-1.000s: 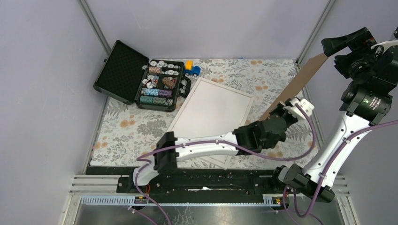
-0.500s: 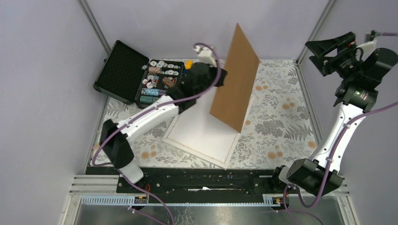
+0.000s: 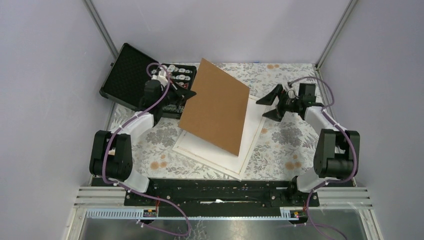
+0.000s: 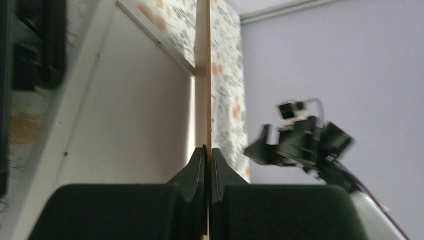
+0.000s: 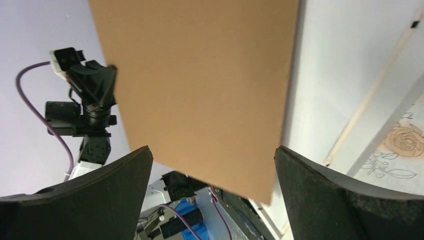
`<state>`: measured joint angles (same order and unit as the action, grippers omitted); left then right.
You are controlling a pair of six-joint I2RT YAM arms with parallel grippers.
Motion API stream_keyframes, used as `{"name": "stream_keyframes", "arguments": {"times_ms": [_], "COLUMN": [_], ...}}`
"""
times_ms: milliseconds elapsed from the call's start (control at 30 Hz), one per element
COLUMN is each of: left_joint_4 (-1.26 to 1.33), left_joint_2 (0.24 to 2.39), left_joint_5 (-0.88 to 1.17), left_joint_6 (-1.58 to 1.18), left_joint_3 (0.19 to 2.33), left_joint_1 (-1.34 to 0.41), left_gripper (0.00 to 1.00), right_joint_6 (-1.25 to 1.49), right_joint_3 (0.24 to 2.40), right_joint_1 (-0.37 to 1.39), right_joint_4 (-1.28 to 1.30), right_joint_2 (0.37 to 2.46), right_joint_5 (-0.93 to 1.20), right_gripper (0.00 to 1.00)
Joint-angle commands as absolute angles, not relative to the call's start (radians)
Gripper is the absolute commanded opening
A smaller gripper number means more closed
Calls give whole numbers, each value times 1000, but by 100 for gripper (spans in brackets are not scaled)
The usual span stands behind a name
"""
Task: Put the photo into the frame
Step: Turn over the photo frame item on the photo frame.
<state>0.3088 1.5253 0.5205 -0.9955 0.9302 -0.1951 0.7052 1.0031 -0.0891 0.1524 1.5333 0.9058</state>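
- Left gripper (image 4: 207, 150) is clamped hard on the thin edge of the brown board (image 3: 217, 107), holding it tilted over the table.
- Right gripper (image 3: 262, 110) is spread wide, empty, just beside the board's right edge.
- The frame (image 3: 247, 152) lies flat on the floral cloth (image 3: 290, 140), partly under the board.
- A chip case (image 3: 131, 75) lies open beside the left arm.

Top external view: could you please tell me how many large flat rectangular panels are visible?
2. The brown board is tilted, pinched in the left gripper; the white frame lies flat on the table beneath it. More may be hidden underneath.
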Motion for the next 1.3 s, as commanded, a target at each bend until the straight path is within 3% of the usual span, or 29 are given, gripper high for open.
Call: {"name": "stream_keyframes", "arguments": {"times_ms": [0, 267, 367, 533, 667, 800, 1033, 1167, 1267], "left_joint_4": [680, 961, 972, 1005, 1045, 1059, 1064, 1009, 747], "left_joint_2": [1489, 1487, 1479, 1479, 1476, 1470, 1423, 1387, 1305], "left_joint_5": [793, 870, 868, 833, 767, 736, 652, 662, 634], "left_joint_6": [-1206, -1429, -1447, -1476, -1509, -1511, -1507, -1452, -1252], "left_joint_3": [882, 807, 789, 741, 693, 673, 628, 619, 649], "left_joint_1": [-170, -128, -126, -126, -126, -126, -129, -132, -146], "left_gripper": [0, 0, 0, 0, 0, 0, 0, 0, 5], "right_joint_6": [739, 944, 1127, 1503, 1649, 1662, 1506, 1468, 1445], "right_joint_3": [913, 788, 691, 538, 471, 430, 378, 377, 417], "right_joint_1": [-52, -5, -5, -6, 60, 96, 154, 155, 155], "right_joint_4": [-130, -423, -723, -1278, -1504, -1511, -1238, -1151, -1086], "right_joint_2": [1584, 1638, 1625, 1629, 1643, 1595, 1405, 1329, 1296], "right_joint_5": [993, 995, 1006, 976, 904, 852, 792, 746, 755], "right_gripper": [100, 100, 99, 84, 73, 65, 60, 45, 26]}}
